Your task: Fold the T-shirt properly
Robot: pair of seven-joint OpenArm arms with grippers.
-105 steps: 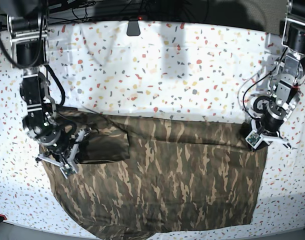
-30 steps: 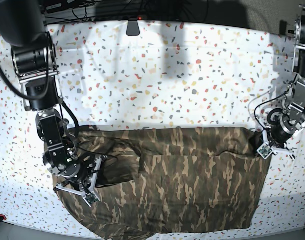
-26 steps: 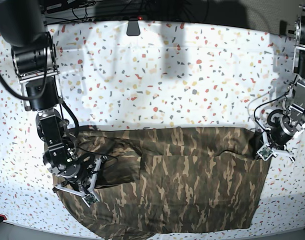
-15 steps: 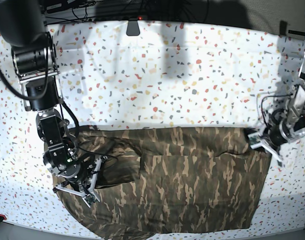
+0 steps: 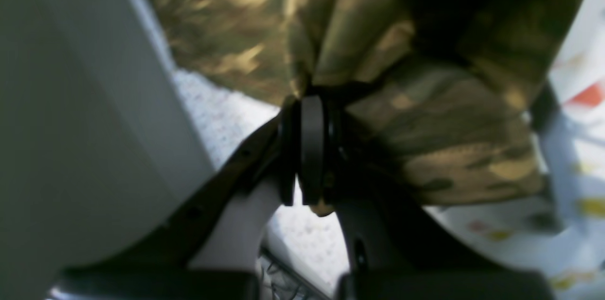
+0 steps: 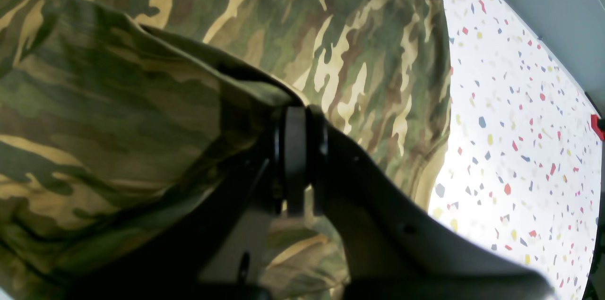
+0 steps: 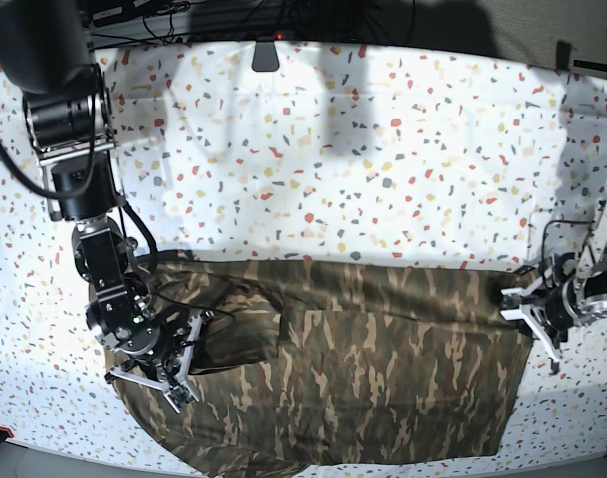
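The camouflage T-shirt (image 7: 333, 368) lies spread along the desk's (image 7: 333, 139) front edge, its right corner pinched tight in the left claw (image 7: 517, 304) and its left side clamped in the right claw (image 7: 174, 373).

My left wrist view is badly blurred: the T-shirt (image 5: 425, 115) reads only as smeared camouflage, and a large grey out-of-focus shape fills the frame's left side; I cannot tell what it is. In the base view one of the shirt's sleeves runs off the bottom edge. The right gripper (image 7: 154, 363) covers the cloth beneath it. I cannot find the neck label in any view.
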